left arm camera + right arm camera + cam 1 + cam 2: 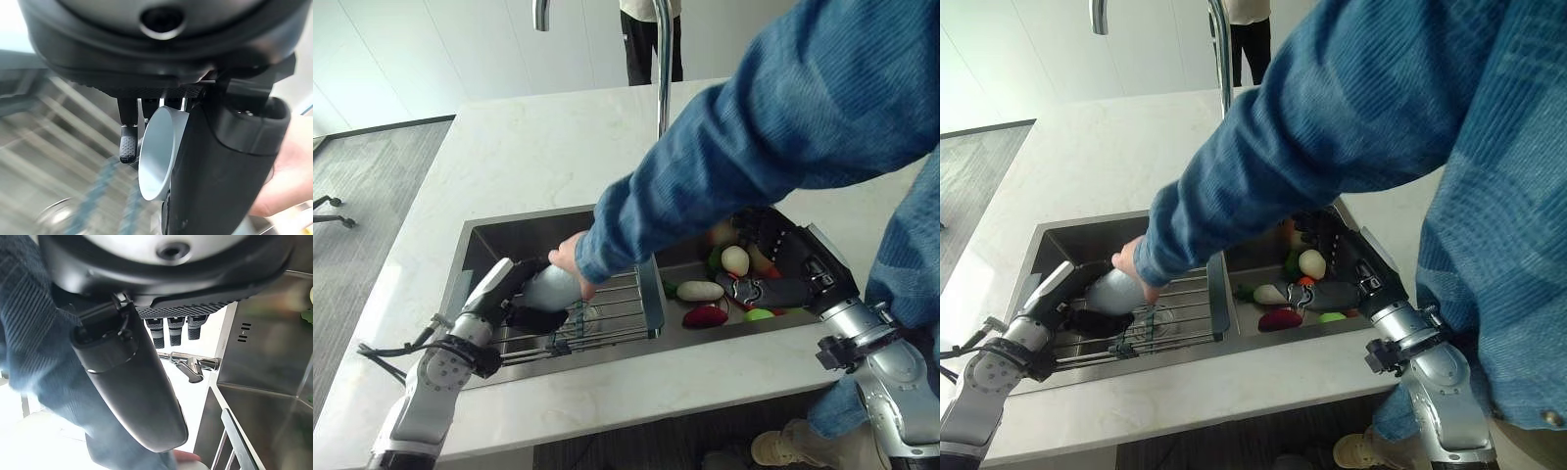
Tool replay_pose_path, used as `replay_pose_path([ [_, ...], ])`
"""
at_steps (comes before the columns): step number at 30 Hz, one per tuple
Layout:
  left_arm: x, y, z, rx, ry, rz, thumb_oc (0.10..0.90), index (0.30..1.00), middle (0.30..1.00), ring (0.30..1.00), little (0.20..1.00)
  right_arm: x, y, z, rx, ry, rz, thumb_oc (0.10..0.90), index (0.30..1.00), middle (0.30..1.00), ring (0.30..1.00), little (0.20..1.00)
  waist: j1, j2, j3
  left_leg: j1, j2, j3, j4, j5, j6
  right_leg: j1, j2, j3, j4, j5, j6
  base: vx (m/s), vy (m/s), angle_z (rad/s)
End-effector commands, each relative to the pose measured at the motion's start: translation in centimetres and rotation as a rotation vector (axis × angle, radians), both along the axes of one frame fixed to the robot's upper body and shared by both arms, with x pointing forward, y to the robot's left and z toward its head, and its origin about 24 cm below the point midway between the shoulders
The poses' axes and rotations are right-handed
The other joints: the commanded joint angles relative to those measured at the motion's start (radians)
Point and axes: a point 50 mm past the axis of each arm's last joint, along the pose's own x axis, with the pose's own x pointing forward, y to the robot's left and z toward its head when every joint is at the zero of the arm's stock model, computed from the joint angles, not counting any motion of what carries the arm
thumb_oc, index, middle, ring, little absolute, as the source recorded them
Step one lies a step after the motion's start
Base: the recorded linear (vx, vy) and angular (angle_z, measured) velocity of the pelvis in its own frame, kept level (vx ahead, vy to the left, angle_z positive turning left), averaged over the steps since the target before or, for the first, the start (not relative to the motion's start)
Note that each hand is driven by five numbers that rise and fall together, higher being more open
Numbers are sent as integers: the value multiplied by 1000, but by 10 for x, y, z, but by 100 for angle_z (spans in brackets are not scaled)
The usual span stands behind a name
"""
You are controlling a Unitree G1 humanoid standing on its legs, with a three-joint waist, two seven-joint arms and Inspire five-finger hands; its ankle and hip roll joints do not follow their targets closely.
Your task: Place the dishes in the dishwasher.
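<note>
Two basins make up the stainless steel sink [480, 235], set into a pale marble-look counter [509, 147]. A person in a blue denim sleeve [754, 127] reaches across it from the robot's right, and the person's hand [570, 257] rests on the grey cylindrical cup [548, 287] over the left basin.

Lower in that basin sits a wire dish rack [607, 318], with the round drain showing through its wires just beside the cup. The right basin holds a heap of toy food: a white oval piece [700, 291], a dark red one [705, 317], a round cream one [734, 259] and green bits.

The left hand [524, 294] is curled round the grey cup. In its wrist view the thumb presses along the cup's side and a fingertip [128, 149] shows past the round end face [157, 154]. The cup's long axis runs roughly sideways, from the left hand towards the person's hand, so both hold the same piece from opposite ends.

The right hand [773, 264] hovers over the toy food with straight fingers, holding nothing, well apart from the cup.

Since the left hand already has the cup, the person's taking it probably depends on that hand letting go.
</note>
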Motion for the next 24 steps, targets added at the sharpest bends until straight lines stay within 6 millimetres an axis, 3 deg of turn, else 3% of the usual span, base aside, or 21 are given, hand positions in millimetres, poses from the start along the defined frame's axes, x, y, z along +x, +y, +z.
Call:
replay_pose_path([
  [1,4,-6,77,32,-398,-83,400,300,300,300,300,-10,5,55,9,-307,-2,800,900,900,900,900,-10,2,-37,-14,37,-44,123,-142,-18,57,-35,-70,12,-28,37,-1,-7,6],
  [7,-3,-4,85,-53,-461,-94,400,300,300,300,300,-11,4,53,8,-309,-12,800,900,900,900,900,-4,0,-37,-16,36,-48,123,-141,-19,58,-38,-74,12,-29,38,0,-1,1],
  [8,-5,-4,87,-80,-480,-100,554,531,531,531,531,-11,5,53,6,-308,-14,800,900,900,900,900,-2,-1,-37,-15,35,-49,123,-141,-19,59,-38,-75,12,-29,37,0,0,0],
  [9,-7,-4,88,-99,-497,-102,800,900,900,900,900,-12,5,53,6,-308,-17,800,900,900,900,900,0,-2,-37,-16,35,-50,123,-141,-19,59,-38,-75,12,-29,37,0,0,0],
  [24,-40,20,76,-319,-617,54,800,900,900,900,900,-23,-5,48,2,-306,-60,800,900,900,900,900,34,-19,-27,-27,32,-73,123,-138,-24,63,-46,-92,12,-37,31,8,-4,6],
])
